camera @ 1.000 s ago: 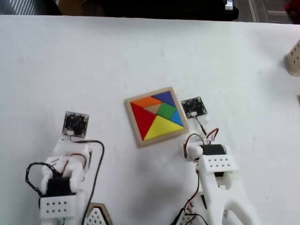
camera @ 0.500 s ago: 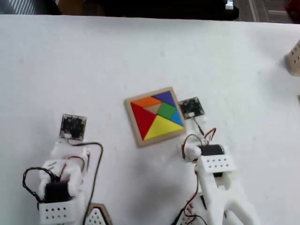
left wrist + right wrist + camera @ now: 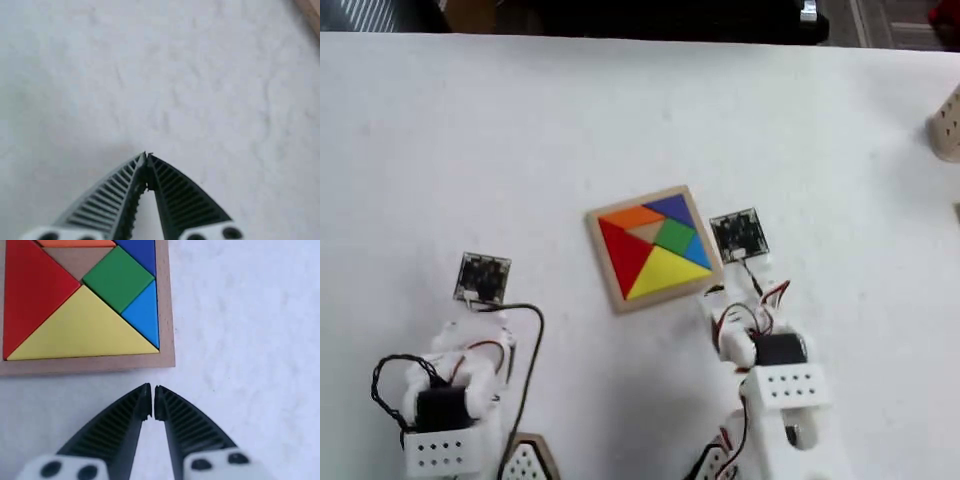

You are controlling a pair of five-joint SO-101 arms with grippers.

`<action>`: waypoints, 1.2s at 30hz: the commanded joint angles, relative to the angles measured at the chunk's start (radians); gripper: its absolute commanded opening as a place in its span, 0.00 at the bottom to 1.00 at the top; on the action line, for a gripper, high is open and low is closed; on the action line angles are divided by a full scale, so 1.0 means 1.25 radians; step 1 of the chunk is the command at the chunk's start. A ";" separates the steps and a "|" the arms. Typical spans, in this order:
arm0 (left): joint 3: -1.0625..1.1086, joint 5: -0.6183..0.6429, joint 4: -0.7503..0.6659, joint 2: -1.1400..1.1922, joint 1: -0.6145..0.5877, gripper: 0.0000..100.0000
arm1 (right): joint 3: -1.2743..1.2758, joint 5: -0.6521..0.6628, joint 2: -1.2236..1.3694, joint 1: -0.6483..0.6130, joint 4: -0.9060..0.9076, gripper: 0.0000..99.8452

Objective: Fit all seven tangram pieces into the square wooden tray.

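— Where is your left gripper [image 3: 146, 159] sitting?
— It's pointing at bare surface [image 3: 150, 75], jaws clenched on nothing.
— And the tray [image 3: 601, 258]?
— It's lying mid-surface, all seven pieces [image 3: 665, 272] filling it. Your right gripper [image 3: 152, 392] is waiting just beside its edge, not touching, jaws pressed together and empty.

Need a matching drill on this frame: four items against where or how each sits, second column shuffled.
Column 1
1. yellow triangle
2. green square
3. right tool
4. left tool

Column 2
A. shut, over bare table, apart from the tray
B. in the tray, long side along the rim nearest the right tool
C. shut, just outside the tray's rim
D. in the tray, between the dark blue piece and the light blue triangle

Pairs: 1-B, 2-D, 3-C, 4-A
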 commanded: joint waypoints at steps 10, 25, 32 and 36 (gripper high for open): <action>-0.004 -0.017 0.006 -0.006 -0.008 0.02 | 0.218 0.004 -0.366 -0.051 0.014 0.02; -0.004 -0.017 0.006 -0.006 -0.008 0.02 | 0.212 0.011 -0.570 -0.143 0.353 0.02; -0.004 -0.017 0.006 -0.006 -0.008 0.02 | 0.212 0.005 -0.570 -0.141 0.451 0.02; -0.004 -0.017 0.006 -0.006 -0.008 0.02 | 0.212 0.005 -0.568 -0.145 0.444 0.02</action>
